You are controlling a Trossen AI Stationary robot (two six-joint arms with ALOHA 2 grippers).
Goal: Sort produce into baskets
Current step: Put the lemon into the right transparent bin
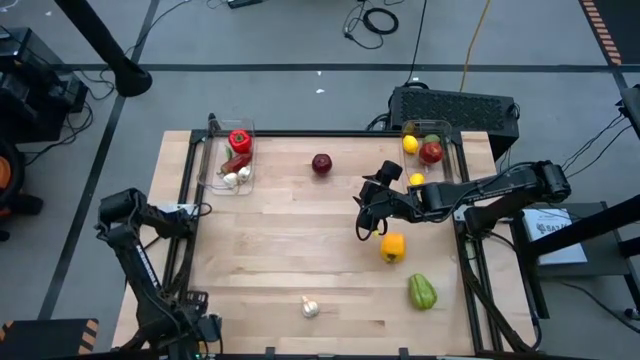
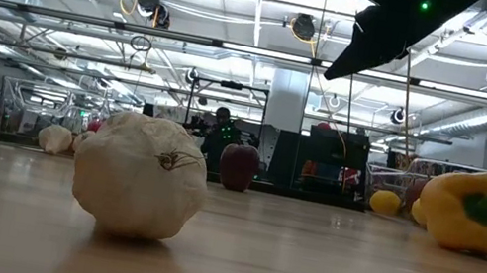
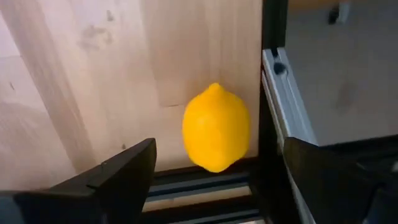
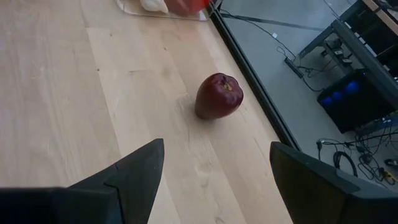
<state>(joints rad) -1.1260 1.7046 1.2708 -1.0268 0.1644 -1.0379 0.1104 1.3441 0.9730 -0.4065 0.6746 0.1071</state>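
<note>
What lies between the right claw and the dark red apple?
Only bare wood: the right wrist view shows nothing between the open right claw and the apple.

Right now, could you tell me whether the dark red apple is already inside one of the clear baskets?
No, the dark red apple sits on the bare table, between the left basket and the right basket.

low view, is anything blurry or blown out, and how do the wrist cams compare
Low view: the garlic up close looks soft, and the ceiling lights behind glare bright, leaving the arm overhead a dark silhouette. Left wrist view: the lemon is slightly soft, its fingers blurred dark shapes. Right wrist view: the apple is fairly sharp with a faint shadow, the fingers blurred.
</note>
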